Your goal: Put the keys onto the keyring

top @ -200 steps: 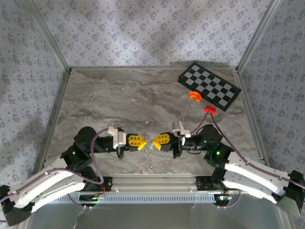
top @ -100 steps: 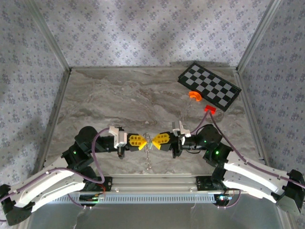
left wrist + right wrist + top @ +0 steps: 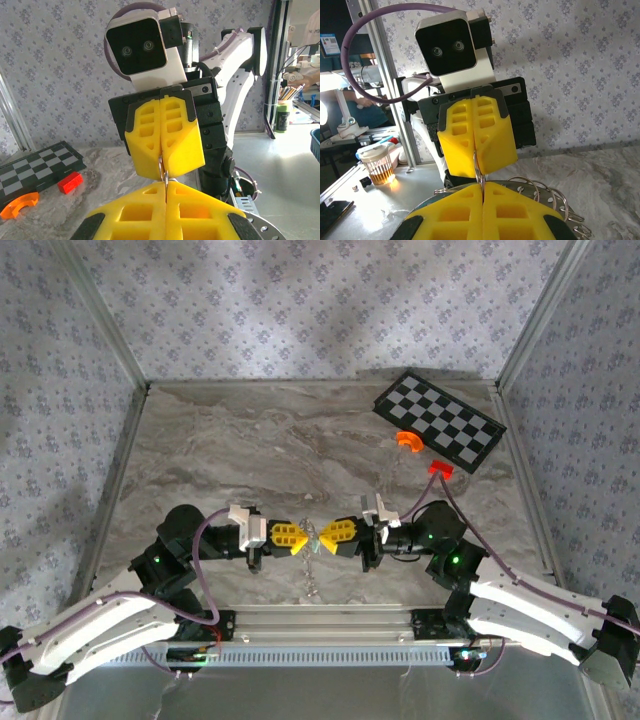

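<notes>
Both my claws are pinched fully closed, tip to tip, near the middle of the desk's (image 3: 250,450) near edge: left claw (image 3: 303,539) and right claw (image 3: 326,539) each clamp the keyring (image 3: 314,540) from opposite sides. Its fine chain (image 3: 314,575) dangles twd the near edge. Keys too small to make out; orange curved pc (image 3: 407,441) and red block (image 3: 440,468) sit by the checkerboard (image 3: 440,422), far-right corner.

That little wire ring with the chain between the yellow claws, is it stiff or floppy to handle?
Likely both: the keyring, pinched between the left gripper and right gripper, looks like stiff wire, while its chain dangles limp. Thin bare metal, so probably light and slippery.
</notes>
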`<state>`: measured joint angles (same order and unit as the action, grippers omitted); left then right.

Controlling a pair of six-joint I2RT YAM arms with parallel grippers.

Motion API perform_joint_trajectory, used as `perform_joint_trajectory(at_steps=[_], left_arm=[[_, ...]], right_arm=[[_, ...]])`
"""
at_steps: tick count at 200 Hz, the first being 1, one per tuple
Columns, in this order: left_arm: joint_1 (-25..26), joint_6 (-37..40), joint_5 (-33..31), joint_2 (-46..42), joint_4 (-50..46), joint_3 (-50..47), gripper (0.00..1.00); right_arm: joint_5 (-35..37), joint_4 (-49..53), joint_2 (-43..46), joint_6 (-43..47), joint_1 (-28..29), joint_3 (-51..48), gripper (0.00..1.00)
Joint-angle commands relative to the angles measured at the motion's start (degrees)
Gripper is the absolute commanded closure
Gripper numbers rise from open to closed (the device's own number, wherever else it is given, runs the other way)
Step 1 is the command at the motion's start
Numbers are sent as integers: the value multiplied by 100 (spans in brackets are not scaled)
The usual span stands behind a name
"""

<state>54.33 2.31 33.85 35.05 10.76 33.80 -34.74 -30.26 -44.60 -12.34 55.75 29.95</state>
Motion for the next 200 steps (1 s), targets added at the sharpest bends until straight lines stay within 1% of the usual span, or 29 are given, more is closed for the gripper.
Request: perform_joint_trajectory(at_steps=[1,200], left_arm=[[-34,-24,105,-16,400,56,100],[-22,-23,106,-34,404,28,100]], right_arm=[[-138,-173,101,-85,-15,-43,100],[-129,-117,190,-71,-15,-88,100]])
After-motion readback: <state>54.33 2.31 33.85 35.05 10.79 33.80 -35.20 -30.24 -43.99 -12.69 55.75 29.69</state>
